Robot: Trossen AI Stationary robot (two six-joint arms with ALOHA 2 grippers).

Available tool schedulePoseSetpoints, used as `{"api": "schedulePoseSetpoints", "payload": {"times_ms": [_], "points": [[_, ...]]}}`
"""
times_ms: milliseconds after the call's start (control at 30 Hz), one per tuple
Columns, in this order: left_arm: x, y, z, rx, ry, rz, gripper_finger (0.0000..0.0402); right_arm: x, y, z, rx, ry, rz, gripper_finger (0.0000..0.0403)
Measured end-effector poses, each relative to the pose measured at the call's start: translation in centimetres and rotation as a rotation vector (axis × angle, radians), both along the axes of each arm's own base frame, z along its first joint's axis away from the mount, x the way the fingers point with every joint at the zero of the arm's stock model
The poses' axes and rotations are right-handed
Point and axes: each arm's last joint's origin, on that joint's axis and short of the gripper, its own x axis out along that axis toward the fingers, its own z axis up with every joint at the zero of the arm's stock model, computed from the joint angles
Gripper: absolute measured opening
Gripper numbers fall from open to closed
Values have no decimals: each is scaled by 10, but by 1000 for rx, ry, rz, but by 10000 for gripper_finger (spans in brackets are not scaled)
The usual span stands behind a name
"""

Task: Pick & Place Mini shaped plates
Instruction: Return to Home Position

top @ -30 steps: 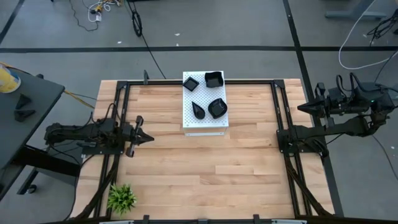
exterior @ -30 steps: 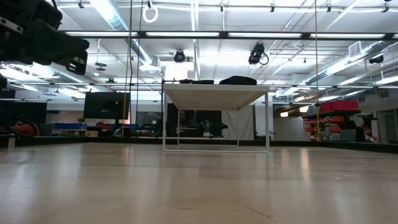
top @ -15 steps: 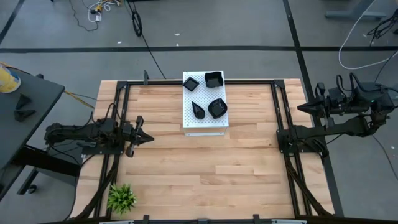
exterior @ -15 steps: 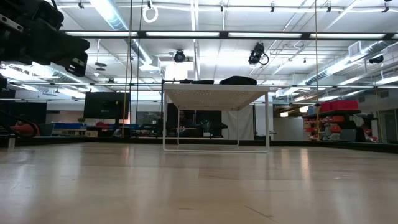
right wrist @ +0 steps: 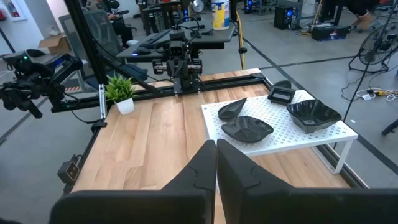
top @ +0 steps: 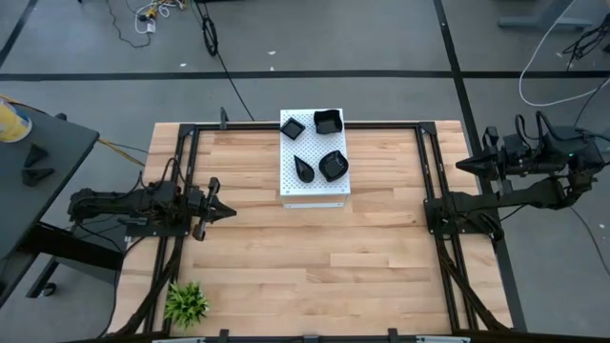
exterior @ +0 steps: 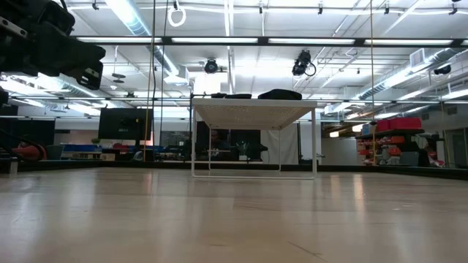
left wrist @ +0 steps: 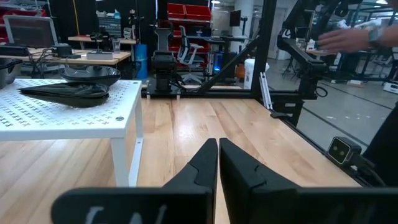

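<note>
Big open workshop, and in the middle a light wooden table with a black frame round it. Reading the top-down view as a clock, 12 is the far edge.

Over at 9 o'clock the left gripper hangs in the air by the table's edge. Its wrist view shows the two fingers pressed together with nothing between them. There's a little green plant down in the 7 o'clock corner, well away from everything.

At 12 o'clock is the white perforated shelf, and all the black plates I can spot are on it, in four small groups. I see none on the wood itself, so the sorting looks finished to me.

At 3 o'clock the right gripper is tucked in by its own side, fingers also together and holding nothing.

If another pick did come up, the plates lie at about 2 o'clock from the left gripper and 9 o'clock from the right one. The left looks slightly nearer, though not by much. The teardrop plate seems to point its tip toward roughly 11 o'clock.
</note>
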Motion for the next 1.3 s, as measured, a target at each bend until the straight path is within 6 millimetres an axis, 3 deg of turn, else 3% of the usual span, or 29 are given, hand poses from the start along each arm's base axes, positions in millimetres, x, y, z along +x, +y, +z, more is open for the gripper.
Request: {"api": "schedulePoseSetpoints", "payload": {"times_ms": [467, 633, 867, 1300], "points": [[0, 0, 0, 0, 0, 0, 21, 0, 0, 0, -7, -4, 1, 19], [0, 0, 0, 0, 0, 0, 21, 10, 0, 2, -56, -60, 12, 19], [0, 0, 0, 0, 0, 0, 21, 42, 1, -6, -143, -175, 22, 19], [0, 0, 0, -1, -5, 0, 21, 92, 3, -54, -200, -298, 19, 19]]}}
